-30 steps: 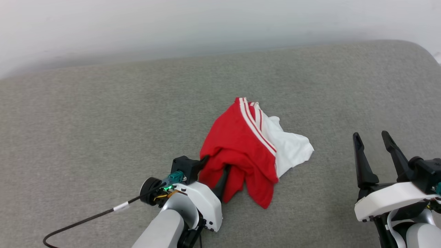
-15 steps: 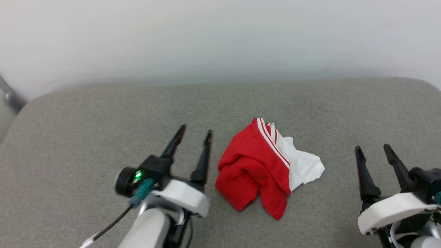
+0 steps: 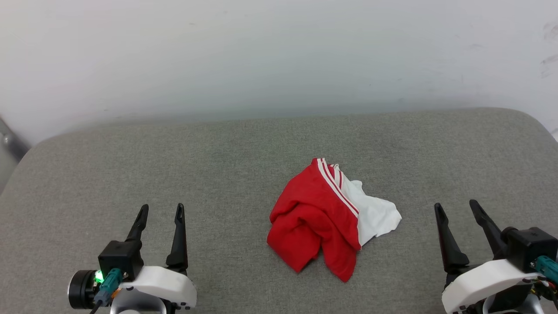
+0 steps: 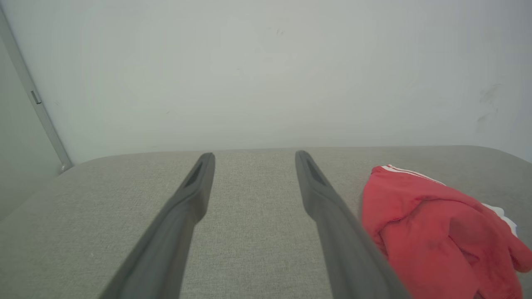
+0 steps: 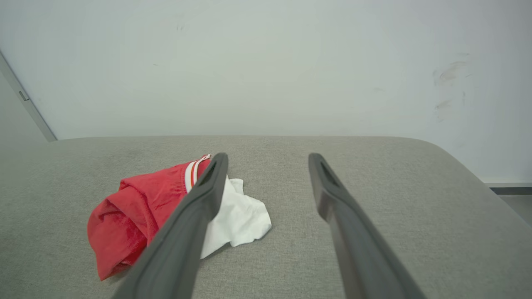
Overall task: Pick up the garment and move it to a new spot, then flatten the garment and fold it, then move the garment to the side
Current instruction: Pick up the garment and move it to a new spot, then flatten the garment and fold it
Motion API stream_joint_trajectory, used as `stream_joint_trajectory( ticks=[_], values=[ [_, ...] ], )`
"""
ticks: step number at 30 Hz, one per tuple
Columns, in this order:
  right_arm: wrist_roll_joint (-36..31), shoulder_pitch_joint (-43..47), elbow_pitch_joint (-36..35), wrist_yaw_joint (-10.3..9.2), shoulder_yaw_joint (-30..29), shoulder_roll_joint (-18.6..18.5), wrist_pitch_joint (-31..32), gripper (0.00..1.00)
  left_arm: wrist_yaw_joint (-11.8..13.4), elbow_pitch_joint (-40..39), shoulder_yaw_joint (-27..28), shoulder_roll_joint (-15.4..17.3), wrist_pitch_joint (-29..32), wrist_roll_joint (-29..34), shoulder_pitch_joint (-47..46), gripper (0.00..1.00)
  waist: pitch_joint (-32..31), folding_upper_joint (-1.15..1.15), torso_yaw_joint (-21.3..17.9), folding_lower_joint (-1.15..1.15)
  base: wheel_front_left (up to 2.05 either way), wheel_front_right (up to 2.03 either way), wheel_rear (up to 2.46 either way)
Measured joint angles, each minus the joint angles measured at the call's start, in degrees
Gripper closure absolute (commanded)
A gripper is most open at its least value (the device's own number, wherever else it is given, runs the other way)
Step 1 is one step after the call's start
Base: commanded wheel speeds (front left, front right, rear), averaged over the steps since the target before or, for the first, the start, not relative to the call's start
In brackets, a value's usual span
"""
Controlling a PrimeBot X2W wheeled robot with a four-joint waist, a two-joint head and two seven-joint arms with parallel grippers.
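Two sets of fingers (image 3: 178, 235) — garment (image 3: 320, 213) between, untouched

Light's soft and even on all my cams, fairly bright, with zero glare. The crumpled red-and-white fabric shirt (image 3: 320, 226) only drops a thin fuzzy shadow on the grey fabric worktop (image 3: 174, 165). The head view is crisp. In the wrist views my claws' long dark fingers (image 4: 174, 232) go mushy near the lens.
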Motion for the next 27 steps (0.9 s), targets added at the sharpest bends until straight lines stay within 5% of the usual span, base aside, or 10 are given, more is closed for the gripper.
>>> stream_joint_trajectory(
  ticks=[18, 22, 27],
  values=[
    [2.4, -1.2, 1.4, 0.0, -1.3, 0.0, 1.3, 0.0, 0.3, -2.4, -1.0, 0.6, 1.9, -0.6, 1.0, 0.0, 0.9, 0.0, 0.7, 0.0, 0.0, 0.0, 0.0],
    [3.7, -3.1, 4.1, -0.01, -6.3, -0.4, 7.3, 0.0, 0.3, -2.4, -1.4, 0.5, 1.6, -0.6, 0.4, 0.0, 1.5, 0.0, 2.1, 0.0, 0.0, 0.0, 0.0],
    [10.0, -6.5, 11.3, -0.01, -8.9, -6.1, 22.0, 0.0, -0.2, -2.6, -2.7, -0.6, 0.8, -0.4, -1.6, 0.0, 2.8, 0.0, 5.0, 0.0, 0.0, 0.0, 0.0]
  ],
)
